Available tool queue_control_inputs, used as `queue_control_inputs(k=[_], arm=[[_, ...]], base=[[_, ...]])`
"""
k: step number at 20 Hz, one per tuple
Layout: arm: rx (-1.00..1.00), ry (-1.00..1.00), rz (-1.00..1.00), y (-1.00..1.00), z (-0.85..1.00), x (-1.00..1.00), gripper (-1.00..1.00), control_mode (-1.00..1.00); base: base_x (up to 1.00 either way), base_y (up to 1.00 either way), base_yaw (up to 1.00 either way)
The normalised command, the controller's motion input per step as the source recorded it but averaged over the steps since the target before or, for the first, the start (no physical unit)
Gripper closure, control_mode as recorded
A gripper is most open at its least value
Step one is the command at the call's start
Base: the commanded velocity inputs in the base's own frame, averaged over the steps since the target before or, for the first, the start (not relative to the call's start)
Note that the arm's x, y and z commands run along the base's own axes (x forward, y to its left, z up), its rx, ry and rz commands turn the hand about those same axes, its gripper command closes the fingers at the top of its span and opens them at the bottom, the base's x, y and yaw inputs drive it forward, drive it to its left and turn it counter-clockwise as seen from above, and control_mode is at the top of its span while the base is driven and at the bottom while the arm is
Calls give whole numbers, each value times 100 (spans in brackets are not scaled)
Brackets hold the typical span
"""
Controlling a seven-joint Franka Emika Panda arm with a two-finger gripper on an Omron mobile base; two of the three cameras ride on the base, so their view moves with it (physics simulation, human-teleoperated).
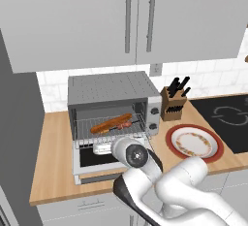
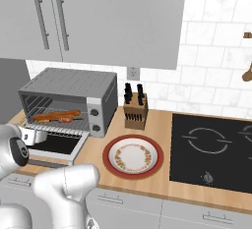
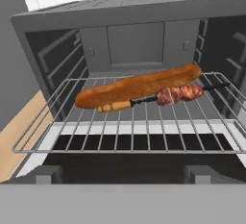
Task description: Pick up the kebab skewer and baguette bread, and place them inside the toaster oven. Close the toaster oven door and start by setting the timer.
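No brand or writing can be read on the toaster oven, whose door hangs open toward the tabletop. On its wire rack the baguette bread lies with the kebab skewer touching it at 5 o'clock. The fingers stand wide apart, holding nothing; the base views add a knife block and a plate at 3 o'clock of the oven.

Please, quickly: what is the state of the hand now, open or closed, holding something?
Hand: open, holding nothing; baguette bread and kebab skewer lie on the rack.
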Motion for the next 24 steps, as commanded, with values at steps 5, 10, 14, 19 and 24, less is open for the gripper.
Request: queue_control_inputs(k=[5, 10, 14, 19, 24], arm=[[0, -3, 1, 0, -21, 14, -100, -100], [0, -2, 0, 0, -14, 16, -100, -100], [0, -5, -1, 0, -1, 11, -100, -100], [-1, -10, -2, 0, -1, 10, -100, -100], [-2, -2, 0, 0, -17, 19, -100, -100]], base=[[0, 0, 0], [0, 0, 0], [0, 0, 0], [0, 0, 0], [0, 0, 0]])
